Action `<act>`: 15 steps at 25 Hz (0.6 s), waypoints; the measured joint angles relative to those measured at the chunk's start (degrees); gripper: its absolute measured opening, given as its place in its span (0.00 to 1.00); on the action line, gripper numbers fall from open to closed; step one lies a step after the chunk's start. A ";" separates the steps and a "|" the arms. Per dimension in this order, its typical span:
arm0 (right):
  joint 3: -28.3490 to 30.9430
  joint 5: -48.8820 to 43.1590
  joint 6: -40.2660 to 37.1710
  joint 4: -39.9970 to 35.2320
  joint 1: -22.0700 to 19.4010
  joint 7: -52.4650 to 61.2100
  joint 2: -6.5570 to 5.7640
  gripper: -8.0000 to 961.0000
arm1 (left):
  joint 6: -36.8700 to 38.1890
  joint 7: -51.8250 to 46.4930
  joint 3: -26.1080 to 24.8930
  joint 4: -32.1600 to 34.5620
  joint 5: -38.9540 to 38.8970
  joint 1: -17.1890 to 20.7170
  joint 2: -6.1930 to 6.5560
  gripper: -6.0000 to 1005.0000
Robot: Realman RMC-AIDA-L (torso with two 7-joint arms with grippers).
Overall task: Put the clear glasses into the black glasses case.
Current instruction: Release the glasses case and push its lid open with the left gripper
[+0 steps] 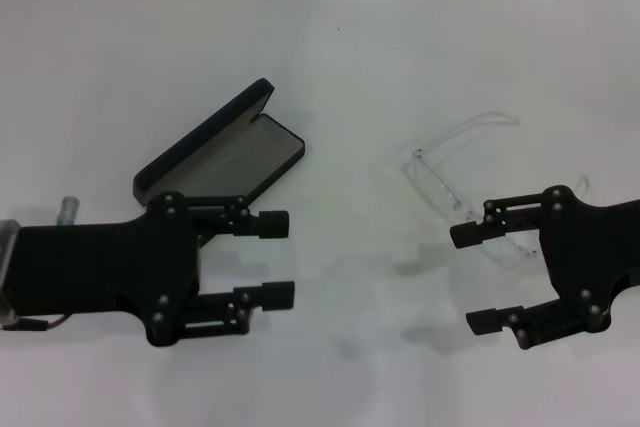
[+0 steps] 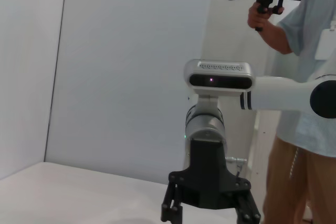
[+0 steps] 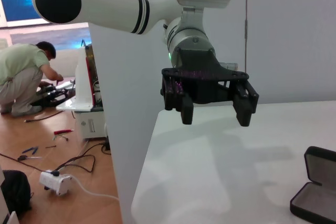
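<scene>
The black glasses case (image 1: 215,147) lies open on the white table, left of centre, its lid raised and the grey lining showing. One corner of the case (image 3: 315,187) appears in the right wrist view. My left gripper (image 1: 275,259) hovers open just in front of the case, covering its near end; the right wrist view also shows this left gripper (image 3: 214,115) with fingers apart. The clear glasses (image 1: 440,190) lie right of centre with arms unfolded. My right gripper (image 1: 473,279) is open at the glasses' near end and hides part of the lens. It is the right gripper (image 2: 210,213) that appears in the left wrist view.
The white table (image 1: 340,67) runs back to a tiled wall. A person (image 2: 299,129) holding a camera stands beyond the table's right side. Another person (image 3: 26,77) crouches on the floor off the left side, among cables.
</scene>
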 joint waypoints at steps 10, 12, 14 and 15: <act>0.17 0.86 0.07 1.81 -0.09 -1.02 0.00 0.78 | 0.45 0.16 -5.16 -1.52 -0.50 0.42 -0.12 0.61; 0.21 0.94 0.13 1.92 -0.04 -1.21 0.00 0.78 | 0.46 0.20 -5.18 -1.52 -0.40 0.26 -0.12 0.61; 0.19 1.17 0.14 1.96 -0.03 -1.23 0.00 0.78 | 0.47 0.38 -5.18 -1.52 -0.37 0.17 -0.16 0.61; 0.13 1.45 0.14 2.03 -0.03 -1.23 0.00 0.78 | 0.48 0.67 -5.18 -1.52 -0.40 0.13 -0.25 0.61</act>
